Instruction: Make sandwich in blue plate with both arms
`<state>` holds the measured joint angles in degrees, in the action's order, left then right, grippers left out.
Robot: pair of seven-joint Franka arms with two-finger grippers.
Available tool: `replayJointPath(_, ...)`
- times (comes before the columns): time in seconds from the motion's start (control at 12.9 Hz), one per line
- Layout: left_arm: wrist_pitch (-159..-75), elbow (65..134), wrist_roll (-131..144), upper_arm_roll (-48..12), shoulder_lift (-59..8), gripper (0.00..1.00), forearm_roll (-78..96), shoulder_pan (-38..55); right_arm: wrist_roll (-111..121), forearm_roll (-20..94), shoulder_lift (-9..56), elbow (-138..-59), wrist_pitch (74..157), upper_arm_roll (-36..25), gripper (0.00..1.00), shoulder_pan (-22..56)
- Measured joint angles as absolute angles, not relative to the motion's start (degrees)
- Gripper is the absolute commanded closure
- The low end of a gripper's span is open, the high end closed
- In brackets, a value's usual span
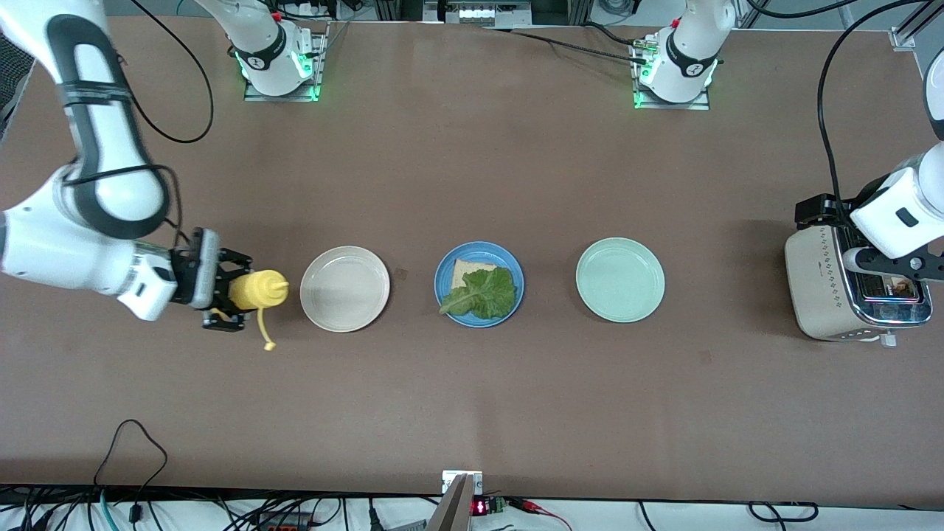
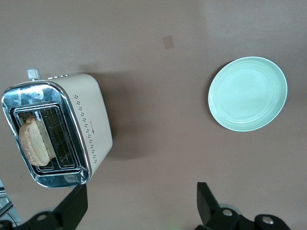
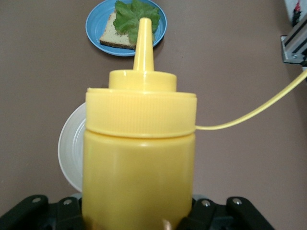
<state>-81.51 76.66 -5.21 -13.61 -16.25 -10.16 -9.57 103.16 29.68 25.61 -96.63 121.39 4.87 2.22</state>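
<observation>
We see blue plate (image 1: 479, 283) mid-table, between cream plate (image 1: 344, 288) and mint plate (image 1: 620, 279). On it: one bread slice (image 1: 467, 270), lettuce leaf (image 1: 481, 294) on top; no second slice there. Right gripper (image 1: 234, 290) clamps yellow squeeze bottle (image 1: 257, 289) near right arm's end of table, beside cream plate, nozzle toward plates. Left gripper (image 2: 142, 203) spread wide, holding nothing, over toaster (image 1: 848, 299) at left arm's edge. We note toast (image 2: 34, 142) standing in toaster slot.

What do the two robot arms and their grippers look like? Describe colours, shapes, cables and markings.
Both arms are glossy white with rounded segments, black joint bands and trailing black cables. Their bases glow green. The right gripper and left gripper are black and two-fingered.
</observation>
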Motion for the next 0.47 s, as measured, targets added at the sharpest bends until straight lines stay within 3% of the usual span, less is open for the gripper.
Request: replayJointPath(0.47,-81.47,76.66,-5.21,-13.62,-16.23,0.0,-10.16,-9.59,77.07,11.97,25.78,-97.14,129.0,4.95,1.0,17.89)
